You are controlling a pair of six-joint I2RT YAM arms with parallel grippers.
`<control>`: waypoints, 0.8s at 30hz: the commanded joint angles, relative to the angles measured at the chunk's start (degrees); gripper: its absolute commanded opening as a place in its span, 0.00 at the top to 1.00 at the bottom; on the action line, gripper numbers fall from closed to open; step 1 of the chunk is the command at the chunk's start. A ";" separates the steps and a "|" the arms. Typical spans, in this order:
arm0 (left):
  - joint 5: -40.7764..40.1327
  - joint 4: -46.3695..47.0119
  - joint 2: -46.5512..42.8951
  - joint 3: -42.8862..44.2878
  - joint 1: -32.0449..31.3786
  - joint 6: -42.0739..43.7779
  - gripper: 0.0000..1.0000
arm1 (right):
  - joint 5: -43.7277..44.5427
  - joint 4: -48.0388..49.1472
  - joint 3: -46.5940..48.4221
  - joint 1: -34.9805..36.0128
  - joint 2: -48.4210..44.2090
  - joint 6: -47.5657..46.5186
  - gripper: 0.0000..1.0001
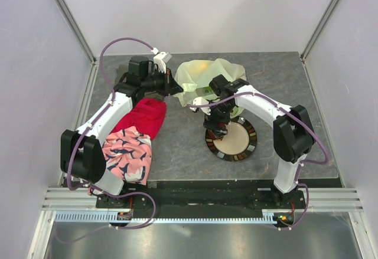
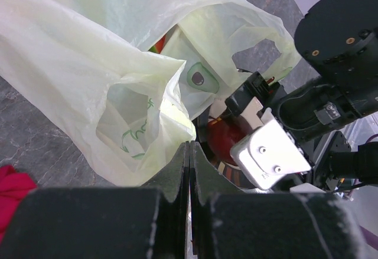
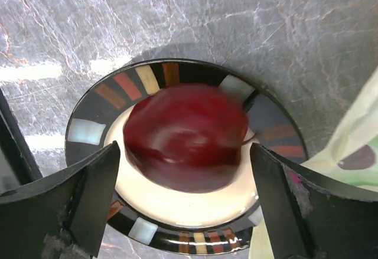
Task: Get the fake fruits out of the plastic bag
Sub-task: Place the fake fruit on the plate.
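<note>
Jaws of right gripper (image 3: 184, 153) stand spread wide, released, w/ dark red apple (image 3: 186, 138) btwn them and a clear gap on each side; nothing gripped. Apple is over cream ctr of round plate (image 3: 88, 130). Its outline is blurred, so can't tell whether it rests on the plate or hangs just above. Plate's dark rim carries coloured blocks, and it lies on grey stone-look table (image 3: 177, 17). Corner of plastic bag (image 3: 348, 153), w/ one dark oval print, shows at right edge of this wrist view, just beside plate.

Left gripper (image 2: 189, 153) has jaws clenched together, pinching the bag's pale-green film at the mouth edge. From this wrist cam the mouth gapes open. A red-and-green bit shows deep inside, too hidden to name. The apple shows as a red patch beyond the pinched edge, under the right arm's white-and-black wrist parts.

Top view: bag sits at far-middle of table, crumpled, left gripper at its left edge, right arm reaching across its near side. Yellow fruit (image 1: 201, 65) glows thru the film near bag's far side. Plate lies nearer the arm bases than the bag, close against it. Red cloth (image 1: 147, 117) and pink patterned cloth (image 1: 127, 153) lie along the left arm at table's left, red one near bag's near-left corner, pink one touching it on the near side.
</note>
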 commanded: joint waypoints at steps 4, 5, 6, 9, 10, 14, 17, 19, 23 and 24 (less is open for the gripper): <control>0.64 2.05 -0.02 -0.15 0.05 -1.55 0.98 | -1.33 -5.69 6.25 -0.76 -1.31 -2.77 0.02; 0.55 2.14 0.06 -0.15 0.05 -1.55 0.98 | -2.38 -6.48 7.74 -0.85 -1.67 -3.03 0.02; 0.55 2.14 0.06 -0.15 0.13 -1.63 0.98 | -3.00 -7.44 11.58 -1.03 -1.76 -2.86 0.02; 0.64 2.31 0.32 -0.24 0.05 -1.72 0.98 | -6.34 -8.16 19.34 -1.64 -0.97 -0.23 0.02; 0.73 2.49 0.33 -0.24 0.05 -1.81 0.98 | -6.96 -7.81 20.92 -1.73 -0.62 0.47 0.02; 0.99 2.49 -0.02 -0.77 0.05 -1.99 0.98 | -4.43 2.45 20.96 -2.60 0.53 8.55 0.09; 1.17 2.58 -0.64 -1.64 0.05 -1.98 0.98 | 0.84 15.19 14.64 -2.70 0.70 13.39 0.16; 1.26 2.49 -1.34 -1.91 0.05 -1.99 0.98 | 5.94 19.78 13.99 -2.87 2.71 15.24 0.26; 1.17 2.23 -2.31 -2.26 0.05 -1.81 0.98 | 12.20 21.20 18.64 -4.79 11.05 19.72 0.49; 1.26 2.14 -2.31 -2.26 0.05 -1.64 0.98 | 11.68 22.07 19.78 -5.76 12.03 21.64 0.51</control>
